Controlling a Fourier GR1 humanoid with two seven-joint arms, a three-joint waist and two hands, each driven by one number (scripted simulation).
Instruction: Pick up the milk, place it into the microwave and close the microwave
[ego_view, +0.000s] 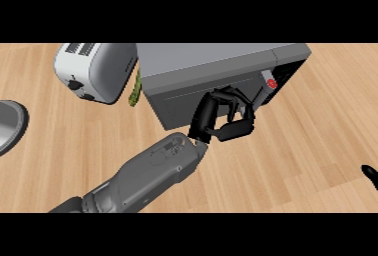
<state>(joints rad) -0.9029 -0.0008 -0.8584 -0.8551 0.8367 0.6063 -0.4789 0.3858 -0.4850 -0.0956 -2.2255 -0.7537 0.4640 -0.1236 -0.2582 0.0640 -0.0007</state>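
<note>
From my head view, my left forearm (148, 175) rises from the lower left of the frame toward the centre, and my left hand (221, 117) sits at the front of the microwave (214, 65). My fingers are bent forward against the microwave's grey door (181, 102), which looks nearly or fully closed; I cannot tell whether they grip anything, and nothing shows between them. To the right of my hand, the dark control strip with a red button (271, 84) runs along the microwave's right side.

The milk does not show anywhere on the tabletop (295, 145); I cannot tell whether it is inside the microwave, since the door hides the interior.

In the upper left of the frame stands a white and grey toaster (94, 70), just beside the microwave, with a thin green thing (136, 90) in the gap between them. At the left edge, a grey round rim, perhaps a bowl or pan (11, 125), is cut off by the frame.

At the lower right edge, only a black fingertip of my right hand (369, 175) shows.
</note>
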